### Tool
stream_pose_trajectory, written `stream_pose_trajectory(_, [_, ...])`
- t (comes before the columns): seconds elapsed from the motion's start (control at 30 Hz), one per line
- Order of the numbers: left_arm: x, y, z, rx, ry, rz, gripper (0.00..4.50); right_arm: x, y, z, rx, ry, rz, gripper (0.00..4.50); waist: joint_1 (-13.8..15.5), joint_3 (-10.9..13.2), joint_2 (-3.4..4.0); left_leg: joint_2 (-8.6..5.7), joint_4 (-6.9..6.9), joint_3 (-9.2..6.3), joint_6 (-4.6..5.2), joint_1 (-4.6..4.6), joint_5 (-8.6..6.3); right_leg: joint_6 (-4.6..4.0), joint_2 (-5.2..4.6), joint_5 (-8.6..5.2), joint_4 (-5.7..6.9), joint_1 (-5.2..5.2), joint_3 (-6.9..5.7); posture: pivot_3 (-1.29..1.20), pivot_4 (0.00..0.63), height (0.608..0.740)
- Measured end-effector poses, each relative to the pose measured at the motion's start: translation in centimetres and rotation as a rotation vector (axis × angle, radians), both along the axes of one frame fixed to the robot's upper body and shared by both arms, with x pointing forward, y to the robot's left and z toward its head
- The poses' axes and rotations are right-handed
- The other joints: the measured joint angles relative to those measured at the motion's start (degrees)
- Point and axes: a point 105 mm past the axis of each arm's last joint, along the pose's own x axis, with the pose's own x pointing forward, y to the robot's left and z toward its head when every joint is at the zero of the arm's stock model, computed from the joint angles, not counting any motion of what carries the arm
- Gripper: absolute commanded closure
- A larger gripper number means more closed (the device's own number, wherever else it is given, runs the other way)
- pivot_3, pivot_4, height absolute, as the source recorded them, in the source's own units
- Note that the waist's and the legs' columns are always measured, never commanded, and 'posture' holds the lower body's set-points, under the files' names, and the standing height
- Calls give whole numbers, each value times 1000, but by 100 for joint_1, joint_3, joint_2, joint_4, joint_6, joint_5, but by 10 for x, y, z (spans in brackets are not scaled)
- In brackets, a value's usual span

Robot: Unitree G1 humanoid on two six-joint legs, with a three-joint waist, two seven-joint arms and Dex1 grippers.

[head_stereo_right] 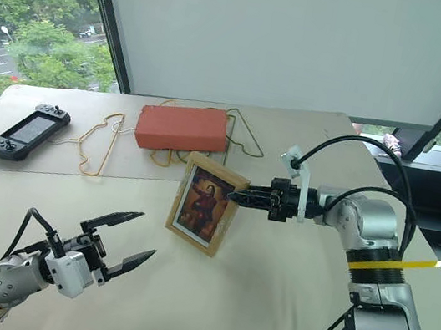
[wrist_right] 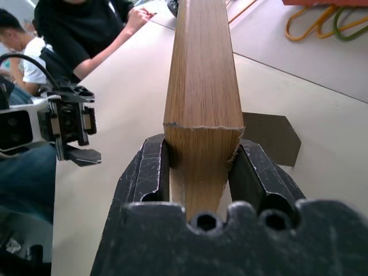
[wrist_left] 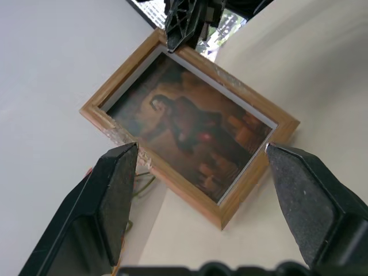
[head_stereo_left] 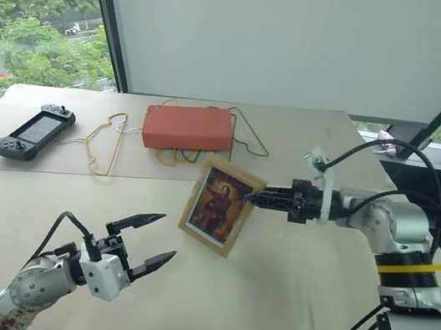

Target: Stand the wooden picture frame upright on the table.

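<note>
On the pale beige table (head_stereo_left: 281, 311) your right gripper (head_stereo_left: 254, 196) pinches the small light-wood picture frame (head_stereo_left: 220, 205); left gripper (head_stereo_left: 153, 241) gapes wide, empty; release carelessly and it may topple.

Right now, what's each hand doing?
Left hand: open, holding nothing, apart from the frame.
Right hand: closed on the frame's edge.

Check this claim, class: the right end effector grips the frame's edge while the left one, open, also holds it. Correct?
Not quite. The left end effector is open but holds nothing; it hangs apart from the frame, as the left eye view shows. The right end effector does grip the frame's edge.
</note>
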Motion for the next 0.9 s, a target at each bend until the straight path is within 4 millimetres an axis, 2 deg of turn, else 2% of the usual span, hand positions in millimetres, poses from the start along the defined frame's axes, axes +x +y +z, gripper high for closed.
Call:
stream_pose_trajectory(0.03, [0,1,0,-1,-5,1,700,0,0,-2,-2,2,11,3265,2,0,0,0,0,0,2,2,-1,0,0,0,-1,0,0,0,150,740])
stream_pose_trajectory(0.1, [-1,2,-2,-1,-5,4,650,1,1,-4,2,-1,18,2303,2,0,0,0,0,0,1,8,-1,0,0,0,0,3,0,0,150,740])
stream_pose_trajectory(0.23, [-2,4,-5,-5,-2,9,650,6,-7,-17,-40,28,-27,1085,10,0,0,0,0,0,-5,12,3,-3,0,2,7,5,0,0,150,740])
stream_pose_trajectory(0.33, [-1,4,-8,-3,3,9,650,6,-9,-17,-38,40,-38,72,8,0,1,0,1,-2,-5,9,3,-3,0,2,5,1,0,0,150,740])
stream_pose_trajectory(0.5, [5,5,-8,12,0,1,650,8,-30,-8,-39,37,-119,72,21,1,1,0,1,-2,-4,-2,2,-3,0,2,2,-2,-2,0,150,740])
stream_pose_trajectory(0.63, [7,2,-7,11,7,-18,650,1,-48,7,-29,-1,-176,72,35,1,1,0,1,-2,-1,-5,0,-2,-1,2,2,-1,-3,0,150,740])
stream_pose_trajectory(0.73, [7,5,-12,-9,80,-3,650,-21,-76,-2,-77,1,-270,72,88,0,1,1,0,-2,9,-10,-5,1,-1,0,3,0,-6,0,150,740])
stream_pose_trajectory(0.83, [9,10,-16,-63,180,54,650,-40,-84,-10,-104,-19,-347,72,73,0,0,1,0,5,21,-6,-12,2,-2,-1,2,0,-5,0,150,740])
stream_pose_trajectory(0.9, [15,18,-17,-137,269,144,650,-55,-83,-28,-192,-71,-409,72,87,-1,-1,2,-1,4,33,-4,-18,11,-2,-9,2,7,-7,0,150,740])
